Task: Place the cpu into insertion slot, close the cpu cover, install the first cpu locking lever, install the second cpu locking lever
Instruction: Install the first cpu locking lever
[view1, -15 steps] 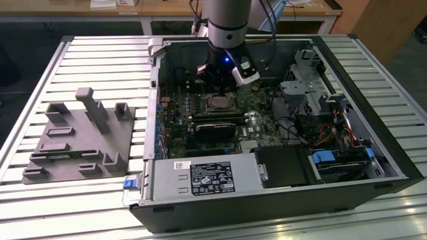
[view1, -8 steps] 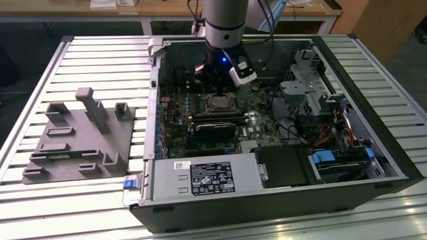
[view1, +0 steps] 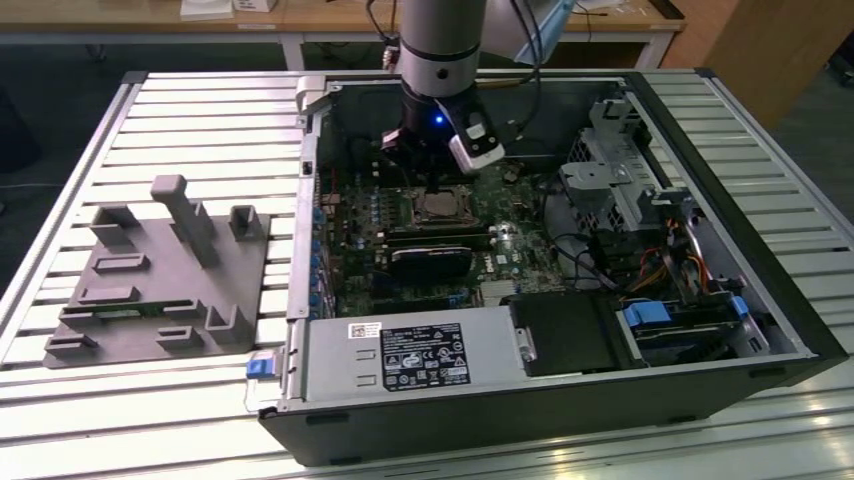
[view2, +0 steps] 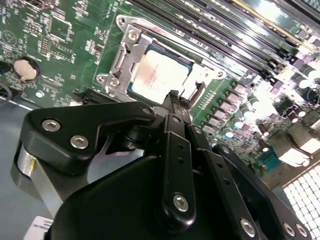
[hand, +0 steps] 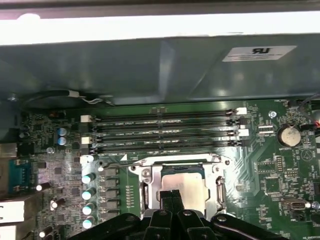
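The cpu (view2: 159, 75) has a pale, satin metal face. The cover (view2: 120, 60) round it is bright bare metal that glints. The board (view2: 65, 30) is glossy green lacquer. The pincer (view2: 173, 97) is matt black with shiny steel screws. The worktop (view1: 200, 110) is ribbed, dull silvery metal.

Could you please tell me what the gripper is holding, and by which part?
Nothing, as far as shows: the gripper is shut and empty, just above the seated cpu.

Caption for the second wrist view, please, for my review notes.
End effector, fingertips together, at the edge of the cpu cover framing the cpu on the green motherboard.
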